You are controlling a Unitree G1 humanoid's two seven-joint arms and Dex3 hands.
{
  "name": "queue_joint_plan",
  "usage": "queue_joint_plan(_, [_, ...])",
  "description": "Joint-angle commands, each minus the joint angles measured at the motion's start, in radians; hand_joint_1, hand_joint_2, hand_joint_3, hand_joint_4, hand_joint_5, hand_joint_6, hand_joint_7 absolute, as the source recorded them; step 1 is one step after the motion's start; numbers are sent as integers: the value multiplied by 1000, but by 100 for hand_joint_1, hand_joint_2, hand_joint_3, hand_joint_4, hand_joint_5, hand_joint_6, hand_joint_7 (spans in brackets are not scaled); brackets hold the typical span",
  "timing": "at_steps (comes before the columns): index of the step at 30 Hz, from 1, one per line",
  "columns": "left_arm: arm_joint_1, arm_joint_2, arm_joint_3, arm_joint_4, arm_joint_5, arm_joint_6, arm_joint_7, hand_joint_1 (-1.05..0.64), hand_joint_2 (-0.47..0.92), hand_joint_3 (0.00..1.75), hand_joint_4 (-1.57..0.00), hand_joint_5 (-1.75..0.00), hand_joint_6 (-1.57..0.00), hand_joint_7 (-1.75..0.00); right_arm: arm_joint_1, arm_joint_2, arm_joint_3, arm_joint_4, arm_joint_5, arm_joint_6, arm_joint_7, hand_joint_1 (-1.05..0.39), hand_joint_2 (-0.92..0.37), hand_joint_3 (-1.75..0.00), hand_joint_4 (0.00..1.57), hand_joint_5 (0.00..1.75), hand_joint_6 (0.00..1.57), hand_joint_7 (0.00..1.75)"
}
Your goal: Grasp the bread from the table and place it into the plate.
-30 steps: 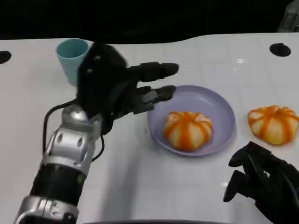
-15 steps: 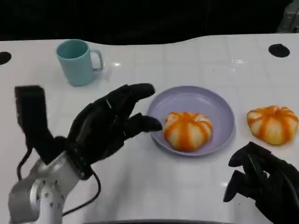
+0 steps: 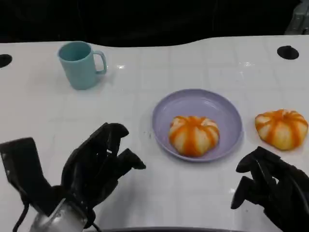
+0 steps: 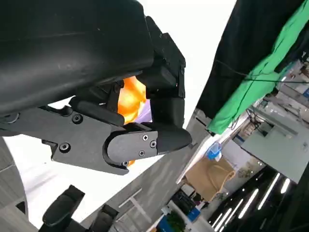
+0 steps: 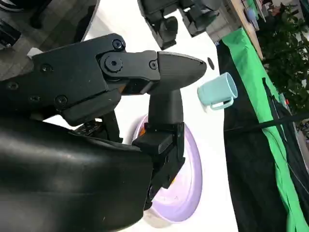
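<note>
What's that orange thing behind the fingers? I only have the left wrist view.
Observer: Looks like the bread lying in the purple plate.
Operator: Any more bread?
Observer: Yes, a second bread on the table, beside the plate on the robot's right.
Operator: Which hand is nearer to it?
Observer: The right hand, holding nothing, at the near edge just before it. The left hand holds nothing either.
</note>
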Motion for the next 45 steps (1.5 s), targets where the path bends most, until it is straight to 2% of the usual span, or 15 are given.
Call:
queue_joint_plan(1, [47,3,-7,-32,-5,-16,22,-55,92,59,-81,-175,-54,-175,3,-13,-8,-20,-1,10,-10,-44,-92,-43,62,175,46,162])
queue_joint_plan(9, [110,4,-37,-48,11,-35,28,-54,92,57,-85,-175,-58,-175,4,-13,-12,-31,7,22,-13,-44,-92,-44,61,175,46,162])
queue_joint_plan(28, [135,67,-92,-26,41,-116,-12,-55,92,53,-88,-175,-66,-175,5,-15,-17,-35,7,27,-11,-43,-92,-42,61,175,47,161])
queue_joint_plan(45, [131,72,-96,-11,42,-127,-13,-54,92,53,-88,-175,-66,-175,3,-15,-14,-24,-1,16,-7,-44,-92,-43,62,175,47,161])
